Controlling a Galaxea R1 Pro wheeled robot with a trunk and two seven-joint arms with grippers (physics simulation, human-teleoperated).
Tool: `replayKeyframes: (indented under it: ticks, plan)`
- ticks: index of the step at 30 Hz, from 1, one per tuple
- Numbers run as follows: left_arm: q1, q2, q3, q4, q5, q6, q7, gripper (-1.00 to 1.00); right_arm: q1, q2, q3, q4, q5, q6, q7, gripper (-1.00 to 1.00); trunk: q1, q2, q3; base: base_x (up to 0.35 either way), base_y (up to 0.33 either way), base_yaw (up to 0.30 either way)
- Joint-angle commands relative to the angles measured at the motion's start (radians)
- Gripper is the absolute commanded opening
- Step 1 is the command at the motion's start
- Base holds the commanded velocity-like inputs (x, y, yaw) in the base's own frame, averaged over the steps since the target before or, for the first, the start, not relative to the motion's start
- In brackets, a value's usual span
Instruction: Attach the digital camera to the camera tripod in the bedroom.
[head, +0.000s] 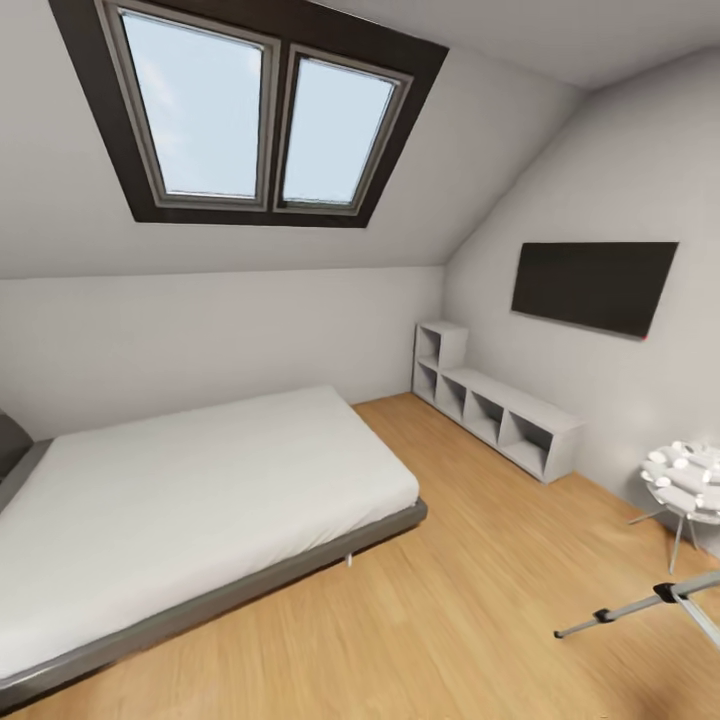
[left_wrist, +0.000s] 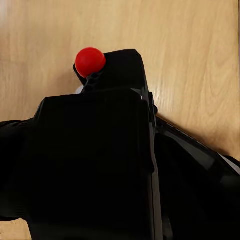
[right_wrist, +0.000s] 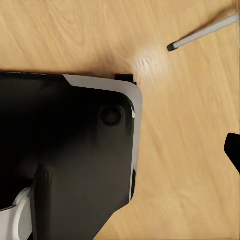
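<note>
Tripod leg (head: 640, 607) low right; open floor (head: 450, 600) beside bed (head: 200, 500).

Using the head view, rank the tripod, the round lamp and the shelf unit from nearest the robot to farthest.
1. camera tripod: its legs stand on the floor at low right, closest.
2. round lamp: at the right edge, just beyond the tripod.
3. shelf unit: along the right wall, running into the far corner.

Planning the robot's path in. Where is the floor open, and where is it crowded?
Open: the wood floor between the bed and the low shelf unit. Crowded: the right edge, where the camera tripod leg stretches out beside a small round lamp.
</note>
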Motion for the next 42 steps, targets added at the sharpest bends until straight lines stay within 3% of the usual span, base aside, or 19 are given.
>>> replayKeyframes:
  ticks: [1, 17, 26, 42]
  plan:
    - [0.0, 0.0, 0.008, 0.0, -0.005, -0.003, 0.001, -1.0, -0.001, -0.001, -0.009, 0.003, 0.008, -0.004, 0.002, 1.0, 0.0, -0.001, 0.0, 0.0, 0.0, -0.286]
    - [0.0, -0.002, 0.008, 0.0, -0.005, -0.003, 0.001, -1.0, -0.001, -0.002, -0.009, 0.003, 0.01, -0.004, 0.002, 1.0, 0.0, -0.001, 0.0, 0.006, 0.0, -0.286]
    - [0.0, -0.002, 0.008, 0.001, -0.005, -0.002, 0.001, -1.0, -0.001, -0.001, -0.009, 0.003, 0.01, -0.004, 0.002, 1.0, 0.0, -0.001, 0.0, 0.174, 0.0, -0.286]
    - [0.0, -0.002, 0.008, 0.001, -0.006, -0.001, 0.001, -1.0, -0.001, -0.004, -0.003, 0.003, 0.016, -0.004, 0.002, 1.0, 0.0, -0.001, 0.0, 0.317, 0.058, -0.034]
